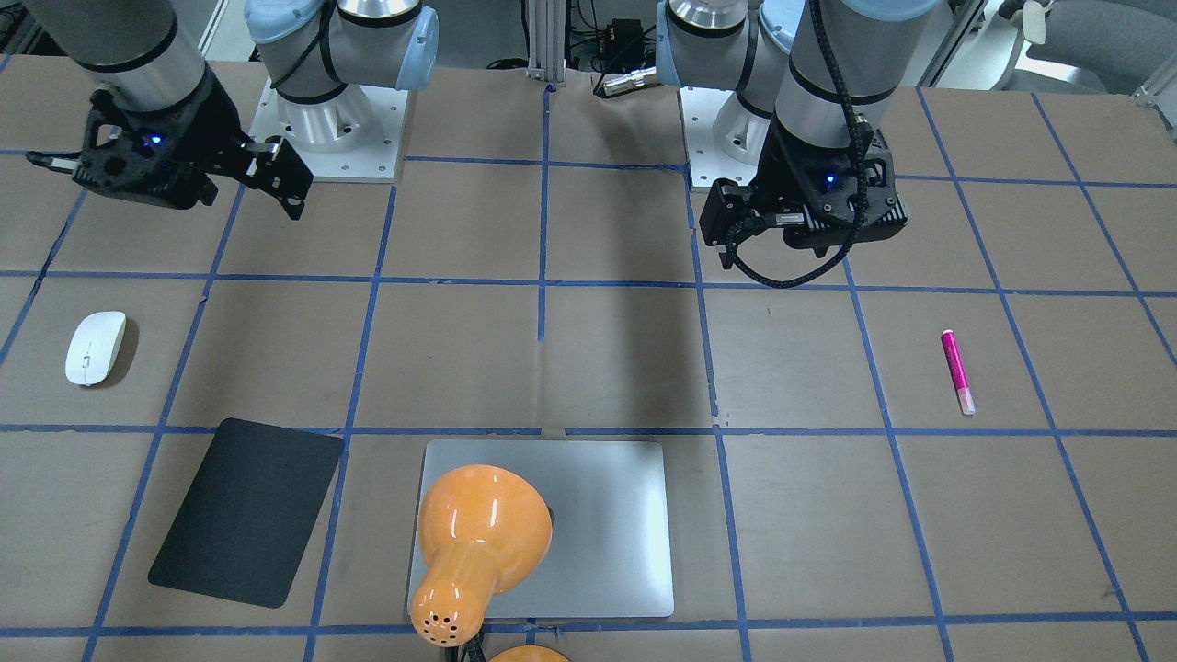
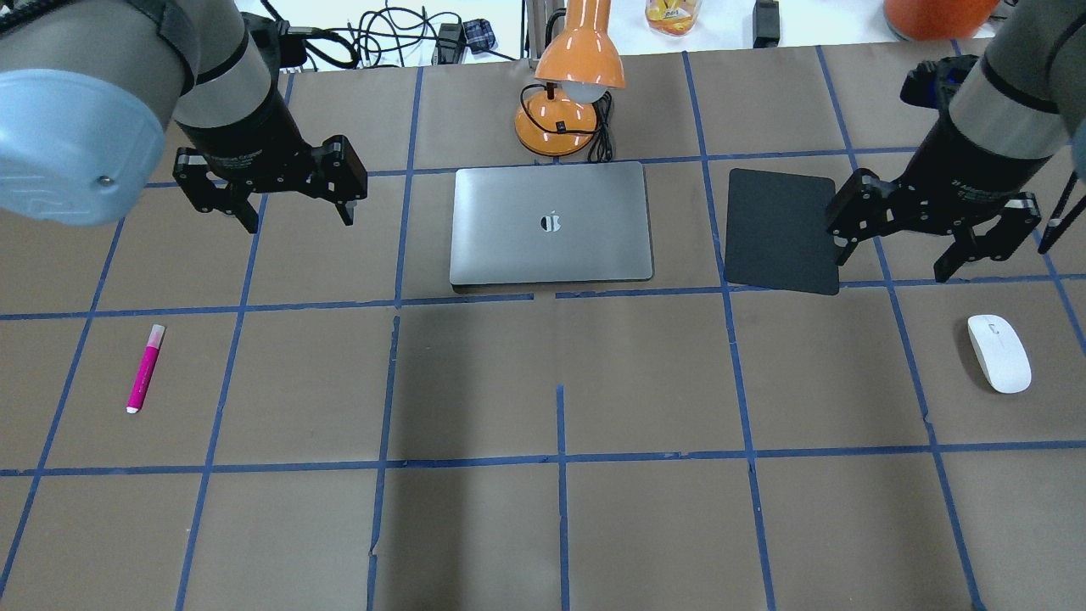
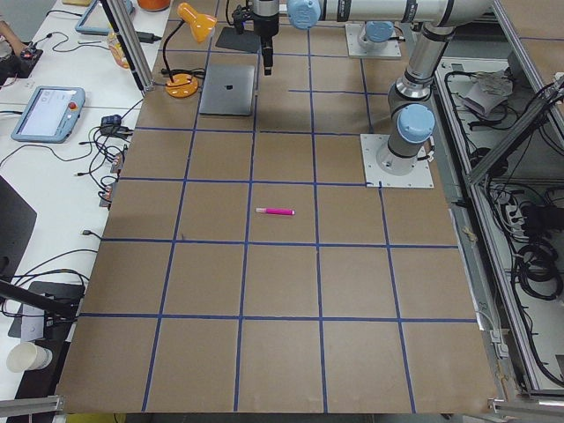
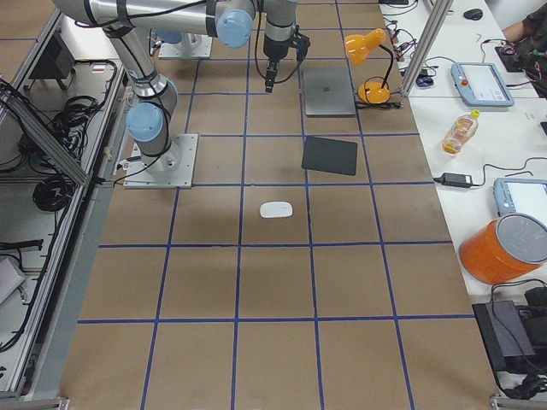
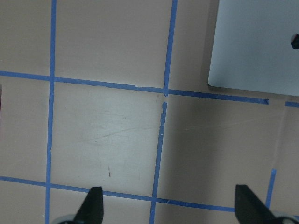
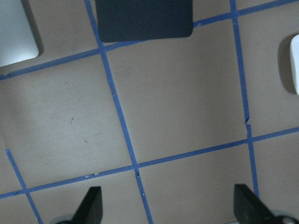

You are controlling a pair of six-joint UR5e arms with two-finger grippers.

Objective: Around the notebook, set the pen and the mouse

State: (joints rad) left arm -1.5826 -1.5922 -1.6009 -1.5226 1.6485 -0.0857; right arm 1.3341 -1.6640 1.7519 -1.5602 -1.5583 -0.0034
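Note:
The pink pen (image 2: 144, 369) lies on the brown table at the left, well clear of my left gripper (image 2: 297, 219), which hangs open and empty above bare table left of the notebook (image 2: 551, 222). The silver notebook lies closed at the far middle. At the right, the white mouse (image 2: 999, 353) rests flat on the table. My right gripper (image 2: 891, 267) hovers open and empty beyond the mouse, by the black mat's edge. The right wrist view shows the mouse (image 6: 294, 65) at its right edge; the left wrist view shows a notebook corner (image 5: 257, 46).
A black mat (image 2: 785, 231) lies just right of the notebook. An orange desk lamp (image 2: 568, 102) stands behind the notebook, its shade leaning over it. Blue tape lines grid the table. Cables and bottles sit past the far edge.

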